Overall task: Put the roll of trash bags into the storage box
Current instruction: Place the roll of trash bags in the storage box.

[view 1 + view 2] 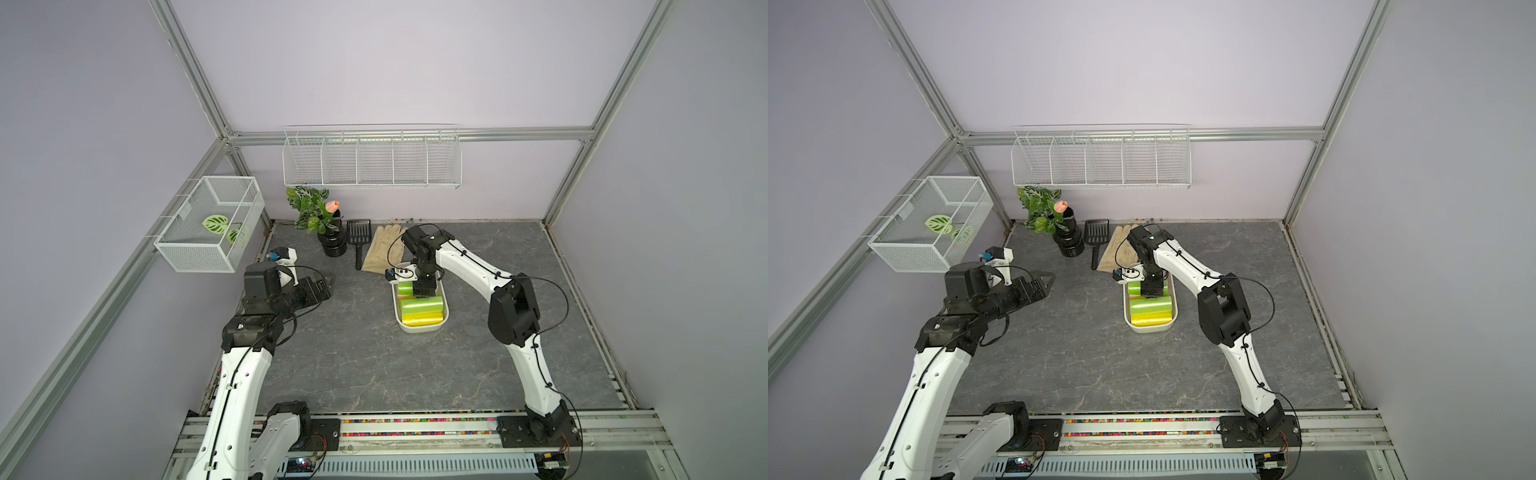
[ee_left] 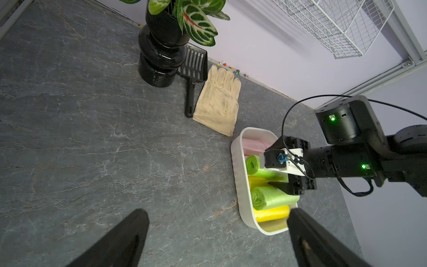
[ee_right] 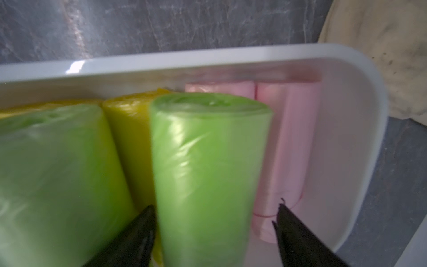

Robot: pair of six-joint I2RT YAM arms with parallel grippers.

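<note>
The white storage box (image 1: 419,330) (image 1: 1148,330) stands mid-table and holds several rolls of trash bags, green, yellow and pink. My right gripper (image 1: 420,292) (image 3: 216,207) hangs low over the box's far half, open. A green roll (image 3: 208,161) (image 2: 254,165) lies between its fingers on top of a yellow roll (image 3: 131,129) and a pink roll (image 3: 288,150). There is a gap between this green roll and one finger. Another green roll (image 1: 419,306) and a yellow roll (image 1: 422,319) fill the near half. My left gripper (image 1: 328,286) (image 2: 217,210) hovers open and empty, well left of the box.
A beige glove (image 1: 384,247), a black slotted scoop (image 1: 357,237) and a black vase with a plant (image 1: 332,241) sit behind the box. A wire-mesh basket (image 1: 210,224) hangs on the left wall. A long wire rack (image 1: 372,160) hangs on the back wall.
</note>
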